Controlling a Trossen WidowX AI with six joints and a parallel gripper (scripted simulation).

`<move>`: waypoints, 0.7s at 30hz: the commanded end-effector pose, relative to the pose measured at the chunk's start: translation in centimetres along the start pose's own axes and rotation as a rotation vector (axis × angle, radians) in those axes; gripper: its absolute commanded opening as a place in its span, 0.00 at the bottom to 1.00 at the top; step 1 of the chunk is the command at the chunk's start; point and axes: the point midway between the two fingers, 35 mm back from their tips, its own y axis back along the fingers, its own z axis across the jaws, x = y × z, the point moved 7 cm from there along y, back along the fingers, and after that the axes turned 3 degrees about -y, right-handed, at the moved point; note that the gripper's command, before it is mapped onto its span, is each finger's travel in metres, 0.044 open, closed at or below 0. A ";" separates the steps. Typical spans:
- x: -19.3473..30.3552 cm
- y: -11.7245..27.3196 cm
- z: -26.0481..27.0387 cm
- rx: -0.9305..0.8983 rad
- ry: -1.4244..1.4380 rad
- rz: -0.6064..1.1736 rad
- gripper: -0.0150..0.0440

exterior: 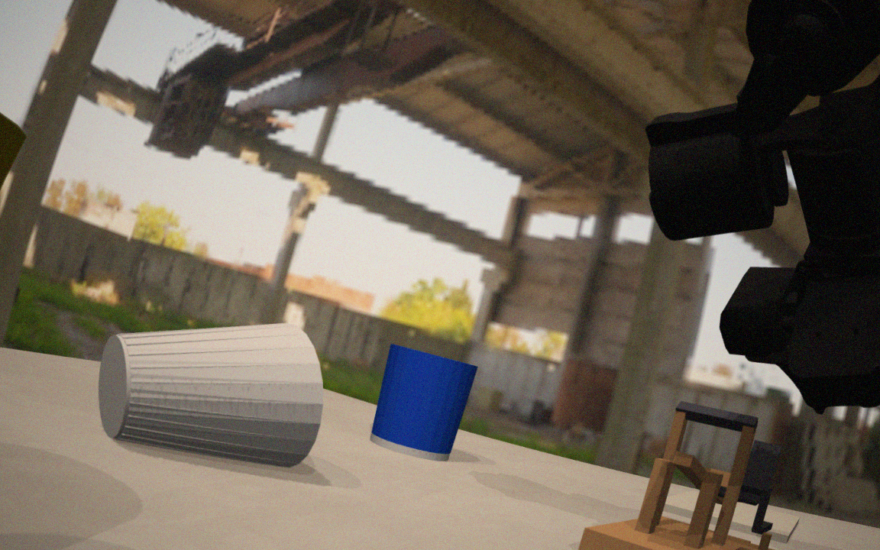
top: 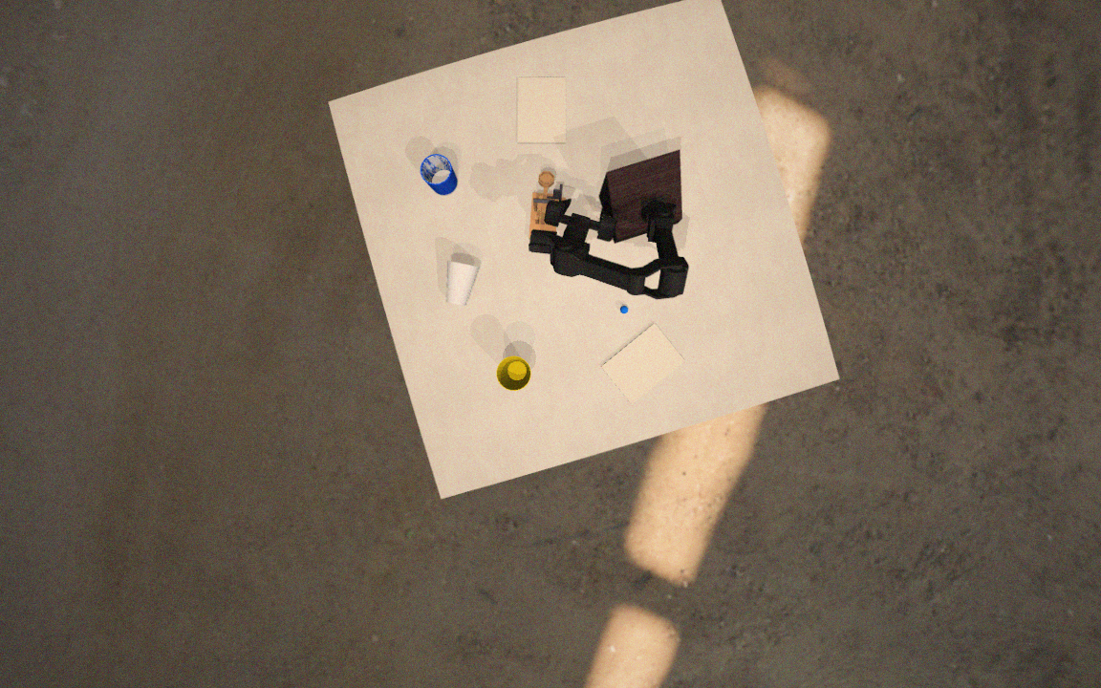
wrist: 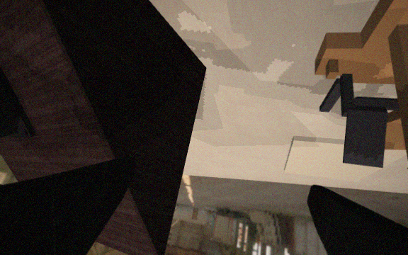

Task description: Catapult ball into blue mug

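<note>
The wooden catapult [top: 540,210] [exterior: 693,478] [wrist: 374,57] stands mid-table, with a dark part [wrist: 363,138] on its side. The blue mug [top: 438,173] [exterior: 422,402] stands upright further off towards the table's left edge. A small blue ball [top: 623,309] lies on the table below the arm. No other ball shows. My gripper [top: 578,224] [exterior: 836,373] [wrist: 220,178] is open and empty. It hangs low right beside the catapult, between it and the dark wooden block [top: 644,192] [wrist: 48,106].
A white ribbed cup [top: 461,280] [exterior: 214,393] lies on its side. A yellow cup [top: 513,373] stands near the front. Two flat tan plates [top: 541,109] [top: 641,361] lie on the table [top: 734,282]. The arm's links cover the table just below the catapult.
</note>
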 end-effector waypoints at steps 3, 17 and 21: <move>0.4 0.3 -1.9 -0.043 0.033 -0.172 1.00; 2.5 1.0 -7.0 -0.018 0.123 -0.598 1.00; 3.4 1.1 -8.3 0.016 0.148 -0.719 1.00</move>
